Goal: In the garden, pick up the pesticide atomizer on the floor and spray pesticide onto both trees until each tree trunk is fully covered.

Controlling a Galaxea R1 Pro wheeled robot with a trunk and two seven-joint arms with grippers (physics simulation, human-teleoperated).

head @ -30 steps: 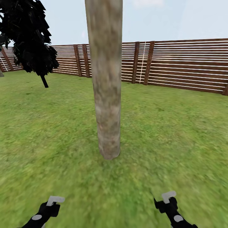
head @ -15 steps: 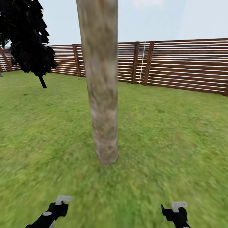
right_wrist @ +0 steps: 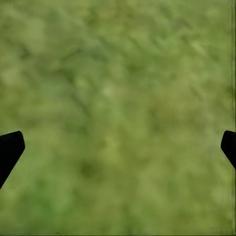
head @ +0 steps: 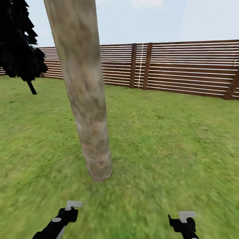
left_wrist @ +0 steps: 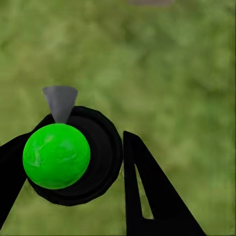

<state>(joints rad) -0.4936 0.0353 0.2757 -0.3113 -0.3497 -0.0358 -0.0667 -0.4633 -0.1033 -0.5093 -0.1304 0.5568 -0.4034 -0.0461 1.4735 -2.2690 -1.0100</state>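
**Lawn, one pale trunk, atomizer in the left claw**

Seen from the head: a wide green lawn (head: 166,139) running back to a brown horizontal-slat fence (head: 186,66) under pale blue sky. Rising from the grass just ahead and left of centre, a thick tree trunk (head: 87,109) of mottled beige-grey bark, leaning across the view, narrowing toward its foot; no pale speckling made out on the bark. Off at the far left, near the fence, a dark tree (head: 18,49) on a thin black stem.

Low at the bottom edge, two black arms ending in grey-tipped parts: left claw (head: 72,208) short of the trunk's base, right claw (head: 186,217) well apart from it, over bare grass.

From the left wrist: left claw pinching the pesticide atomizer (left_wrist: 73,157), a round black body topped by a bright green ball, with a grey cone-shaped nozzle at its edge (black fingers (left_wrist: 147,191) flanking it on both sides). Blurred grass beyond.

From the right wrist: right claw (right_wrist: 118,147) spread wide, nothing between its black tips, only green turf behind.

No brand, label or lettering legible anywhere.
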